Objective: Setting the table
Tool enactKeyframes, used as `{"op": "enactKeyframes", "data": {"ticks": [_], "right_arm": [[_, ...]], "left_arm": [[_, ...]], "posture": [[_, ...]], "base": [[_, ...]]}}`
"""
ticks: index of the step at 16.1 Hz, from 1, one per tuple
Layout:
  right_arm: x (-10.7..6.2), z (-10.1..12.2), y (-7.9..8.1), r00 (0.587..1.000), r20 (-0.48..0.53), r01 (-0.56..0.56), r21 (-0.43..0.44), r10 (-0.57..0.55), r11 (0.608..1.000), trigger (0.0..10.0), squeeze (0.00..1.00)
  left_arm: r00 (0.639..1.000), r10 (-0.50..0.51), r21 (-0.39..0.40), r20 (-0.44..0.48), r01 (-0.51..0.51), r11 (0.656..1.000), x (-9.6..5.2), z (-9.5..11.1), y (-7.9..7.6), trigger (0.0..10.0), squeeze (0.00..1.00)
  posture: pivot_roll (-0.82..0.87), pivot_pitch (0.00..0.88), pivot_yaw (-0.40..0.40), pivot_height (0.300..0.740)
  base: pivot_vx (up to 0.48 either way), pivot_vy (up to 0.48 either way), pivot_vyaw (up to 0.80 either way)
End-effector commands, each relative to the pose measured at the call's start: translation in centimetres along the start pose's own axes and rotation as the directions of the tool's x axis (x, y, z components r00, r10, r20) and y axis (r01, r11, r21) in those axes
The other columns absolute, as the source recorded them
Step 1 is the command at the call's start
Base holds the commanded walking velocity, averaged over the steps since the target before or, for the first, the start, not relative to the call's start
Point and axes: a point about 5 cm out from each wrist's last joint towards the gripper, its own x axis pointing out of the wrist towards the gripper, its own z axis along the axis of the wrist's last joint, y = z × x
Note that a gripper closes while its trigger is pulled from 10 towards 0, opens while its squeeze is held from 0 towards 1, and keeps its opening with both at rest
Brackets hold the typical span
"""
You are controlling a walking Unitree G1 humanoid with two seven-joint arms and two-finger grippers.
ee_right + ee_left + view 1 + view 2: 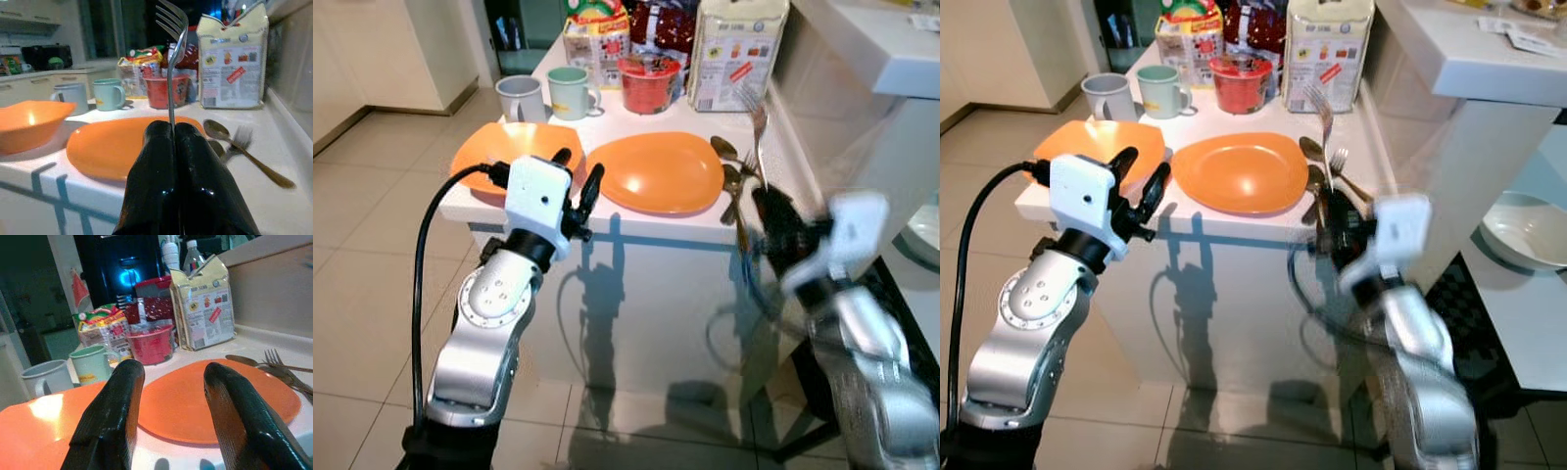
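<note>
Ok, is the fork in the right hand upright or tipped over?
Upright. The right hand is shut on the fork low on its handle, tines pointing up above the fingers.

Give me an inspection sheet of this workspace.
Surface: white table, crowded.
Job's things: orange plate; orange bowl; spoons and fork beside the plate; held fork, upright.
Clutter: two mugs, red cup, food packages.
Grippers: right gripper shut on the held fork; left gripper open, at the table edge.
Cables: black cable on the left arm.
Surroundings: tiled floor, white counter.
</note>
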Motion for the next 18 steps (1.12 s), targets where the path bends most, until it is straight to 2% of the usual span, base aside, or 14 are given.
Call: {"op": "enactKeyframes", "data": {"ticks": [1,3,5,7,10,12,13,15,18], "right_arm": [[-1.3,0.1,-0.3,0.998,0.046,-0.037,-0.021,0.038,0.999,10.0,0.0],[-2.2,-0.4,-0.2,0.997,0.041,-0.057,-0.041,0.059,0.998,10.0,0.0],[-2.6,-0.8,-0.1,0.997,0.048,-0.06,-0.025,0.061,0.998,10.0,0.0],[-2.3,-1.0,0.3,0.997,0.061,-0.047,-0.028,0.049,0.999,10.0,0.0],[-2.4,-1.0,0.1,0.998,0.066,-0.021,-0.041,0.024,0.999,10.0,0.0],[-2.4,-1.6,-0.3,0.999,0.038,0.023,0.0,-0.023,1.0,10.0,0.0],[-2.1,-2.1,-0.4,0.998,-0.015,0.057,0.001,-0.057,0.998,10.0,0.0],[-1.9,-2.2,-0.6,0.996,-0.031,0.084,0.006,-0.084,0.996,10.0,0.0],[-1.3,-2.5,-1.7,0.974,-0.12,0.192,-0.014,-0.192,0.981,10.0,0.0]], "left_arm": [[1.0,-0.011,0.006,0.011,0.01,1.0,-0.1,0.0,-0.3,10.0,0.0],[1.0,-0.011,0.017,-0.008,0.011,1.0,-0.4,-0.4,-0.5,10.0,0.0],[1.0,-0.004,0.025,-0.013,0.004,1.0,-0.6,-0.5,-0.5,10.0,0.0],[1.0,0.025,0.03,0.005,-0.026,0.999,-0.1,-0.3,0.0,10.0,0.0],[1.0,0.013,0.029,0.011,-0.014,0.999,0.2,-0.3,-0.5,10.0,0.0],[1.0,0.009,0.037,-0.003,-0.009,0.999,0.0,-0.6,-0.7,10.0,0.0],[1.0,0.022,0.029,-0.019,-0.022,0.999,0.2,-1.0,-0.5,10.0,0.0],[0.999,0.026,0.028,-0.025,-0.026,0.999,0.3,-1.2,-0.5,10.0,0.0],[0.999,0.015,0.032,-0.028,-0.014,0.999,0.4,-1.5,-1.0,10.0,0.0]], "posture": [[-0.04,0.0,0.008,0.74],[-0.03,0.0,0.003,0.74],[-0.01,0.0,-0.004,0.74],[-0.02,0.0,0.004,0.74],[-0.02,0.0,0.006,0.74],[-0.02,0.0,0.012,0.74],[-0.03,0.0,0.021,0.74],[-0.04,0.0,0.022,0.74],[-0.05,0.0,0.029,0.74]], "base": [[0.0,-0.311,0.0],[-0.246,-0.339,0.0],[-0.247,-0.343,0.0],[-0.244,-0.345,0.0],[-0.241,-0.347,0.0],[-0.12,-0.345,0.0],[0.0,-0.345,0.0],[0.0,-0.345,0.0],[0.0,-0.344,0.0]]}}
